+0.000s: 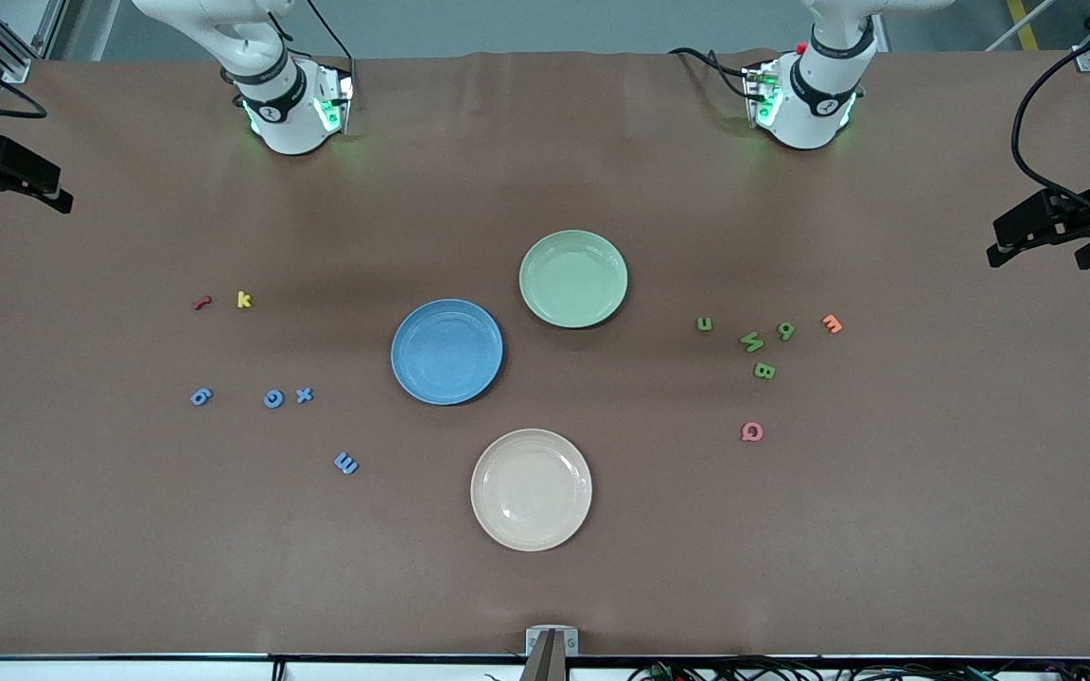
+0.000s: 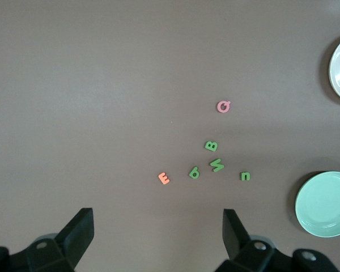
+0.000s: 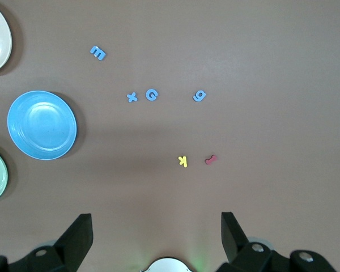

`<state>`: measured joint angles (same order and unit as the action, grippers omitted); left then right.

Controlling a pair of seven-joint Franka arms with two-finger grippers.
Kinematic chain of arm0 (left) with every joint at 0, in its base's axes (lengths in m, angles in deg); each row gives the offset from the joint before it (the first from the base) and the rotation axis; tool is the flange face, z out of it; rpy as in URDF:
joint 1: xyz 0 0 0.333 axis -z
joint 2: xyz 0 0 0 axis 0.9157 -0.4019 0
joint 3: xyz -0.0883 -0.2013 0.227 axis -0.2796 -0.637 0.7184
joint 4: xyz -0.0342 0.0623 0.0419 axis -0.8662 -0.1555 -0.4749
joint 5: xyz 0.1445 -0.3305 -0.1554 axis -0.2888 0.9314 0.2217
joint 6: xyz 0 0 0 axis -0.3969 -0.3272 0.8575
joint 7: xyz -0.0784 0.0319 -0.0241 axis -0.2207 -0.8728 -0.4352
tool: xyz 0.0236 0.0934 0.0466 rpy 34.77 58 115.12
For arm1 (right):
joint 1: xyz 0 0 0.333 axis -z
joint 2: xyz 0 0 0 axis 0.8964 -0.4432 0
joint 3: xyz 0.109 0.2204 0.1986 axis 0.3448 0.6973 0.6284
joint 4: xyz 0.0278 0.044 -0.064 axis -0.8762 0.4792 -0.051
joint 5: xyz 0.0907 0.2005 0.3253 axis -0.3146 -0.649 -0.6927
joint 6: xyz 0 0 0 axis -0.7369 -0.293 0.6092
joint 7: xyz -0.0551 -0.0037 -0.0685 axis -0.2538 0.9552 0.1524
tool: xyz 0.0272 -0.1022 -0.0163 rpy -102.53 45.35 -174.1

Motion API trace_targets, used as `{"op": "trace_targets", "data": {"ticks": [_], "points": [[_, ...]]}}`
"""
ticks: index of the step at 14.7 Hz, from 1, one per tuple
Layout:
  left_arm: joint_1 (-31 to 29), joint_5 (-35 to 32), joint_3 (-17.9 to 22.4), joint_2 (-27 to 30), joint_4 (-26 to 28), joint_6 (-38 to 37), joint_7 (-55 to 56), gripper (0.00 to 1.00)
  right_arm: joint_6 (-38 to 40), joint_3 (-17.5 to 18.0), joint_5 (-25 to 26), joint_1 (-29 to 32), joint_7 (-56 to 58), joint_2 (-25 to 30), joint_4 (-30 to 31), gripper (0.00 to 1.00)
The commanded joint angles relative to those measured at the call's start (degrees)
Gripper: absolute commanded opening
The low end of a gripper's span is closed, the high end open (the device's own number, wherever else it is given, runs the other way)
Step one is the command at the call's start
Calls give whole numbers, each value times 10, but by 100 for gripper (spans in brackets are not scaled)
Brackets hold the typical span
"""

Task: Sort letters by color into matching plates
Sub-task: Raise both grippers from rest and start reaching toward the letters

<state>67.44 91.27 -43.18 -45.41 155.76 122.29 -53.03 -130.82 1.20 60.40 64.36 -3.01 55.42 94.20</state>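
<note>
Front view, left to right. Blue letters: four, loose on worktop, lower left of blue plate; none sorted. Green plate upper right of blue; both empty at centre, likely within reach of either arm. Green letters: four, right of green plate. Right gripper, left gripper: fingers spread wide, grasping nothing, high over own colour cluster, probably start pose.

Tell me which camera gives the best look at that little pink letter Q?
The left wrist view: the pink letter Q lies unobstructed there, its ring and tail easy to read. The front view also shows it, smaller, nearer the camera than the green letters. The right wrist view does not show it.
</note>
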Motion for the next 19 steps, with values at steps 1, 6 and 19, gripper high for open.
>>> {"op": "trace_targets", "data": {"ticks": [1, 6, 19], "points": [[-5, 2, -6, 1, -4, -7, -11, 100, -1, 5, -6, 8, -3, 15, 11, 100], [-7, 3, -6, 1, -4, -7, -9, 100, 0, 4, -1, 9, -2, 13, 6, 100], [-2, 45, -113, -56, 65, 34, 147, 100, -59, 3, 22, 56, 10, -119, -14, 100]]}}
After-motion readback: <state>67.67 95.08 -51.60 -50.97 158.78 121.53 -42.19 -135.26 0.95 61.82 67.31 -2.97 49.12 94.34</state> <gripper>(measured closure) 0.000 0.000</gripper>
